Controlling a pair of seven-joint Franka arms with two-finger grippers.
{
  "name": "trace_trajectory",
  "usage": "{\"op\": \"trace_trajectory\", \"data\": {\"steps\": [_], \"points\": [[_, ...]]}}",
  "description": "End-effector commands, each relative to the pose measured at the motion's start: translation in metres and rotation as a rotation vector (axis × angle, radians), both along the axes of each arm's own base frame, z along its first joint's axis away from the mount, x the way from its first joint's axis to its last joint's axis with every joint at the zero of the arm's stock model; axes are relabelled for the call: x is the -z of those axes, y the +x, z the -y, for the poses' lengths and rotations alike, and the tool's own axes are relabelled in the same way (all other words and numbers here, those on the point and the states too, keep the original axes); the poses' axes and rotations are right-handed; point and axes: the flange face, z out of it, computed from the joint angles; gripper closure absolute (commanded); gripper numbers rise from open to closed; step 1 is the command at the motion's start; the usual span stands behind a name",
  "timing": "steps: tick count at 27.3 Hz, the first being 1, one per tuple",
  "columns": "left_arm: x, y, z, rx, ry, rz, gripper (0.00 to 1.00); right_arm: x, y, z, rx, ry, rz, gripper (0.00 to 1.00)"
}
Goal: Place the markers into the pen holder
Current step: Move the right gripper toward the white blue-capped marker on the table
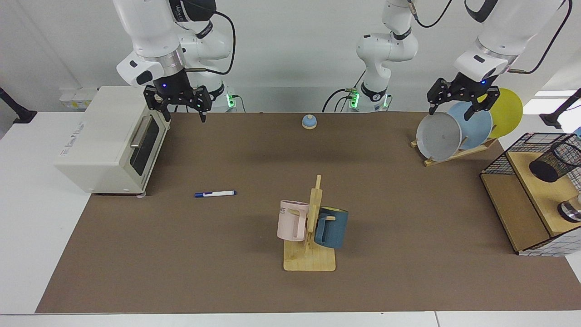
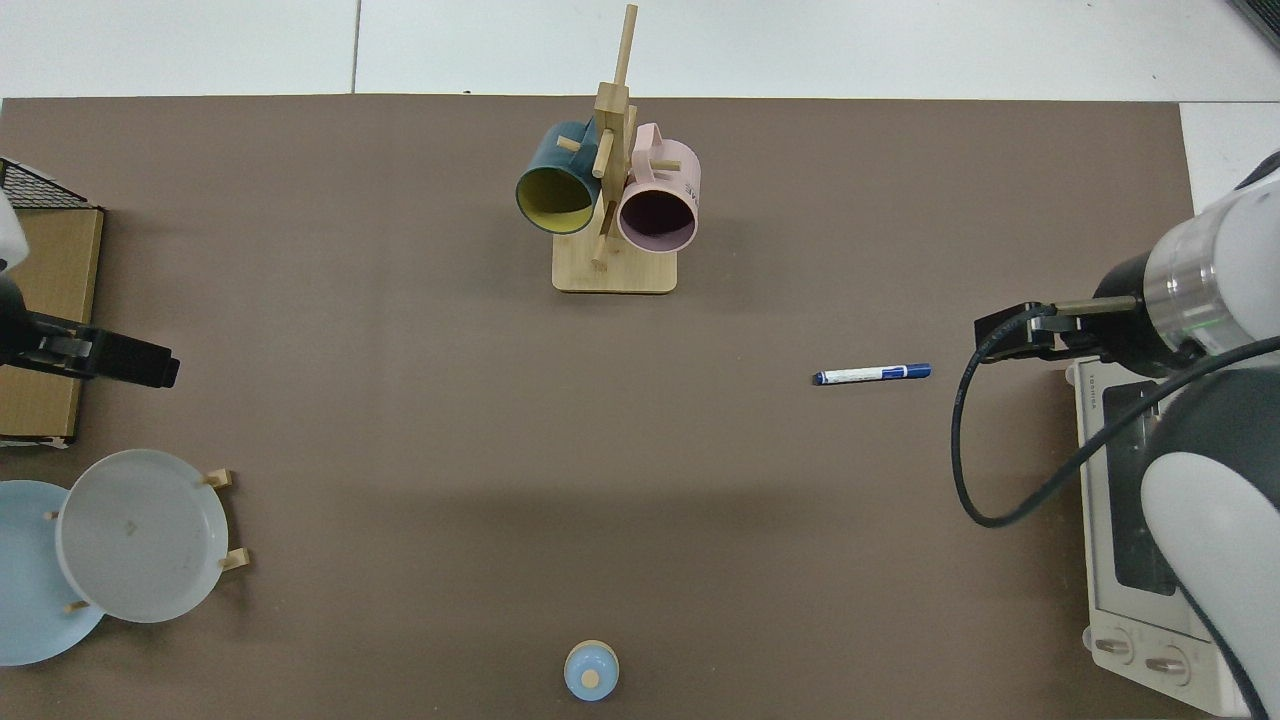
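Nothing done yet, by the look of it. One marker [image 1: 215, 194] lies flat on the bench [image 1: 386, 218], alone, near the front corner of the toaster oven [image 1: 111, 141] and well apart from the mug rack [image 1: 311, 227]. Pen holder [image 1: 554, 161] sits on the wooden shelf unit far across the bench from the toaster oven, past the mug rack; no marker shows in it, though its inside is partly hidden.

Right pincer [image 1: 183, 109] hangs above the toaster oven's top edge, fingers spread, holding nothing. Left pincer [image 1: 458, 104] hangs above the plate rack [image 1: 454, 154], also spread and empty. Neither touches the marker.

Left to do: the whole job of grasp, carry and drop.

Count: markers 1; pen holders 1; mugs 2 (pink, blue); plates 3 (grey, blue, yellow); toaster ovens 1; a small blue knobbed thing [image 1: 309, 121], 1.
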Motion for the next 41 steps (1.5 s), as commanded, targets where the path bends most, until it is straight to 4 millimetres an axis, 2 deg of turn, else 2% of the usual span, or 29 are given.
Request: {"op": "trace_trajectory", "data": {"steps": [1, 17, 26, 30, 37, 41], "points": [[-0.002, -0.009, -0.003, -0.012, -0.001, -0.009, 0.00, -0.001, 0.003, 0.001, -0.002, 0.007, 0.015, 0.00], [0.000, -0.014, -0.007, -0.017, 0.002, -0.046, 0.00, -0.001, 0.002, 0.002, -0.005, 0.006, 0.012, 0.00], [-0.001, -0.013, -0.008, -0.016, 0.001, -0.038, 0.00, 0.001, -0.003, -0.009, -0.004, 0.004, -0.006, 0.00], [-0.001, -0.013, -0.008, -0.017, 0.001, -0.038, 0.00, 0.008, -0.001, -0.005, 0.143, 0.009, 0.006, 0.00], [0.000, -0.014, -0.008, -0.020, 0.001, -0.043, 0.00, 0.043, 0.011, -0.012, 0.473, 0.041, 0.018, 0.00], [0.000, -0.014, -0.008, -0.020, 0.002, -0.046, 0.00, 0.067, 0.023, -0.010, 0.736, 0.067, 0.019, 0.00]]}}
